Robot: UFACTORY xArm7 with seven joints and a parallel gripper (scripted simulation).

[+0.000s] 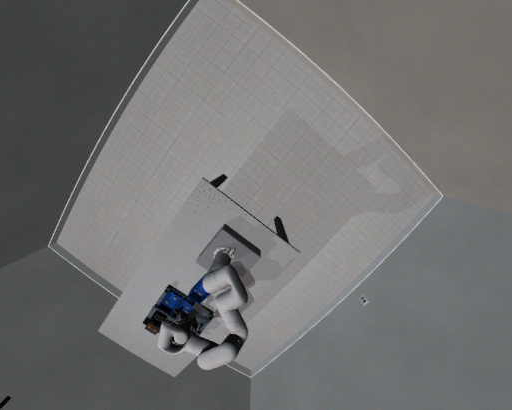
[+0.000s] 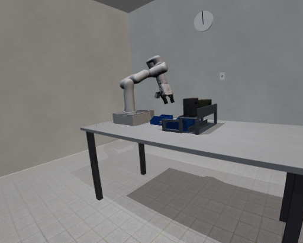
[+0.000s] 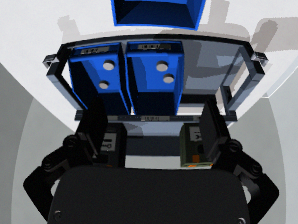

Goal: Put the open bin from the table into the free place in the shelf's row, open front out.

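From the top view, the bin [image 1: 199,291] [image 2: 156,121] [image 3: 155,23] stands on the table [image 1: 150,272] [image 2: 256,136] [image 3: 37,55], between the robot's base and the shelf [image 1: 169,286] [image 2: 207,110] [image 3: 220,119], probably to be within easy reach. The arm partly covers the free place [image 1: 201,318] [image 3: 202,72].

In the exterior view, the gripper [image 1: 185,317] [image 2: 169,102] [image 3: 153,110] hangs above, left of the shelf's raised board, its fingers spread and pinching nothing. The bin waits at left, beyond the shelf's nearer end; this height perhaps serves to keep the fingers away from everything.

In the wrist view, two blue bins [image 1: 171,300] [image 2: 189,122] [image 3: 123,85] occupy the left and the middle, so the free place is at right. The bin is at the far side, cut by the picture's edge, and its parts I cannot verify here. I judge that grasping comes next, and it should be held level, because tilting could spill the parts
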